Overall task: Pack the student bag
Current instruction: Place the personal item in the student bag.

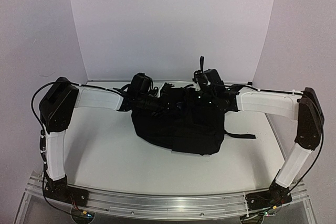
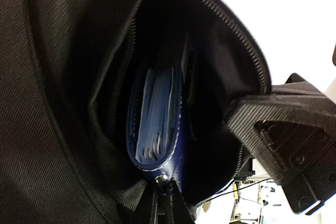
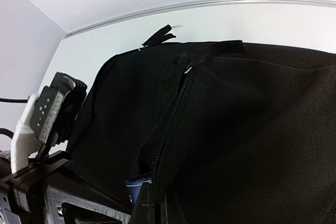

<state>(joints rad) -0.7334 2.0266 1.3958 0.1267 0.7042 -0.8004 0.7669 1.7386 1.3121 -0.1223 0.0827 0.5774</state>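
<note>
The student bag (image 1: 178, 129), a large black fabric backpack, lies in the middle of the table with its opening toward the far side. My left gripper (image 1: 140, 88) and right gripper (image 1: 209, 83) are at that far edge. In the left wrist view the bag (image 2: 52, 77) gapes open, with a blue-covered notebook (image 2: 157, 114) standing inside. My left gripper (image 2: 164, 195) is shut on the notebook's near end. In the right wrist view my right gripper (image 3: 157, 205) is shut on the bag's (image 3: 262, 129) zipper edge, and a blue corner (image 3: 137, 184) peeks out.
A black strap (image 1: 240, 136) trails from the bag's right side. A white backdrop wall (image 1: 173, 24) stands just behind the bag. An aluminium rail (image 1: 168, 200) runs along the near edge. Each gripper shows in the other's wrist view, the right (image 2: 294, 145) and the left (image 3: 55, 108).
</note>
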